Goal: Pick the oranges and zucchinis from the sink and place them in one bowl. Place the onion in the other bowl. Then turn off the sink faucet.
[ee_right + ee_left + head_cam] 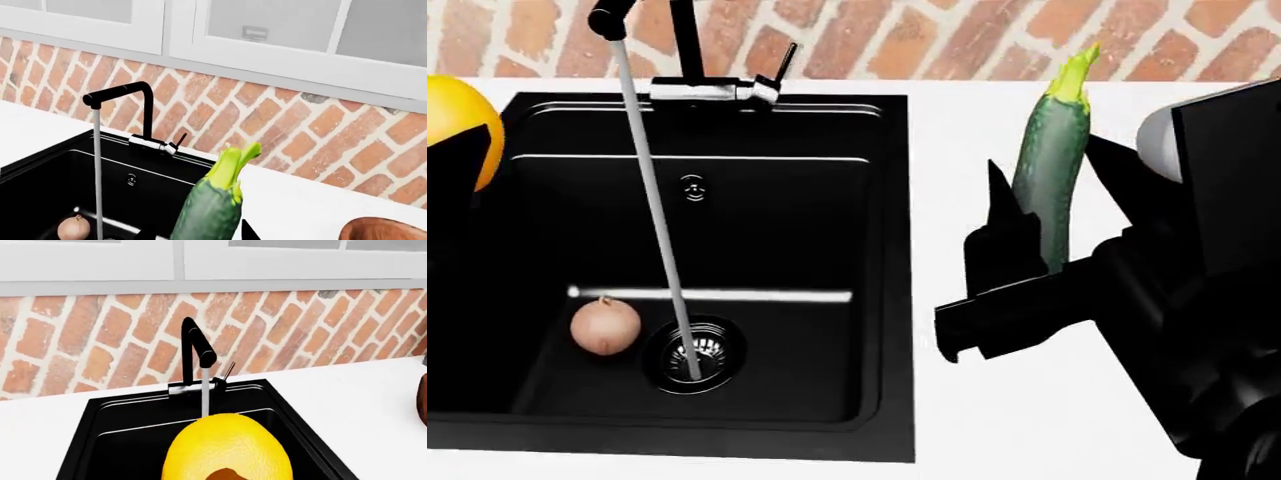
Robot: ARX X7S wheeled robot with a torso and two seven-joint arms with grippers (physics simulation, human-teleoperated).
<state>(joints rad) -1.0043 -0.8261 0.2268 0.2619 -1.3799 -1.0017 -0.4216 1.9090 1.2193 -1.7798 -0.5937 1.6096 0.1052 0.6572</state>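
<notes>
Head view: right end effector [1030,250] is clamped on the zucchini [1052,165], held upright over the white table [988,130] just right of the sink [881,250]; left end effector, barely visible at the sink's left edge, grips the orange [451,115]. Onion [605,326] sits on the sink floor just left of the drain [698,350], with water running from the faucet [681,45] into the drain. Right wrist view shows a brown bowl [383,231] edge on the table, right of the sink.
</notes>
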